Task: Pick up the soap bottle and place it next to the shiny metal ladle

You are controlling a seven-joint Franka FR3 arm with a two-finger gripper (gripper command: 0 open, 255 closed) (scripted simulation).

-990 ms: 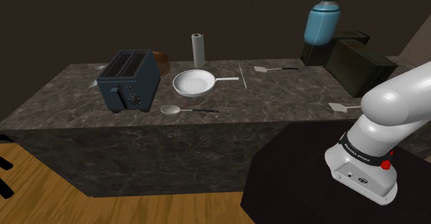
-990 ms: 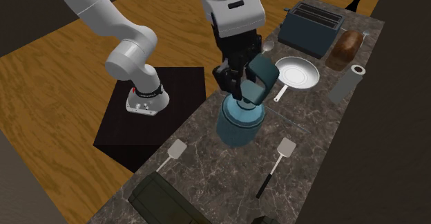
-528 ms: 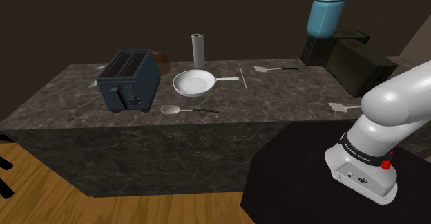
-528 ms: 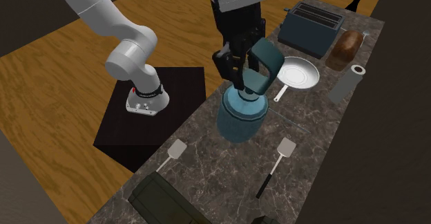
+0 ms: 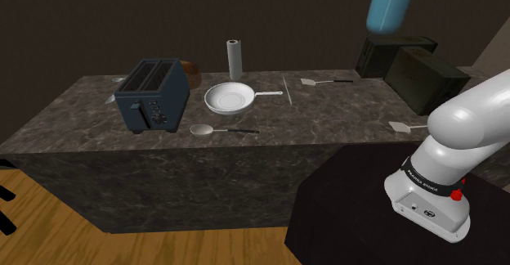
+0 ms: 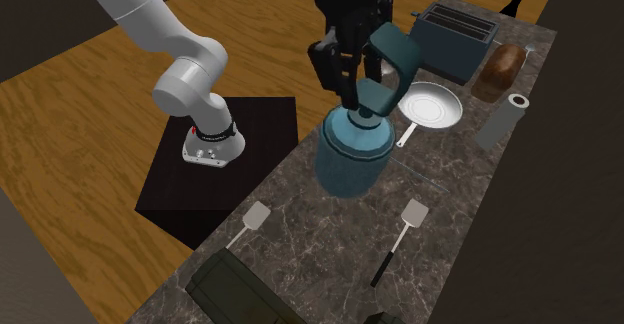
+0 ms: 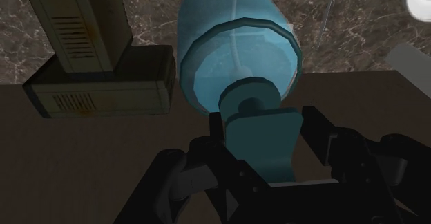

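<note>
While my claw (image 6: 355,90) pinches the soap bottle (image 6: 350,157) by its pump head, the bottle hangs upright, high above the surface (image 5: 327,116). The ladle (image 5: 222,130) lies well off toward the shoulder view's left, just beside the toaster (image 5: 151,96) and in front of the white pan (image 5: 230,98), its handle running along the front edge. The shoulder view's top edge cuts off the bottle's neck.

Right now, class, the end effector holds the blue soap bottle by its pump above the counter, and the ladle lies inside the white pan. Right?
No: the ladle lies on the counter beside the white pan, not inside it; the shoulder view shows this. The end effector does hold the blue soap bottle by its pump above the counter.
</note>
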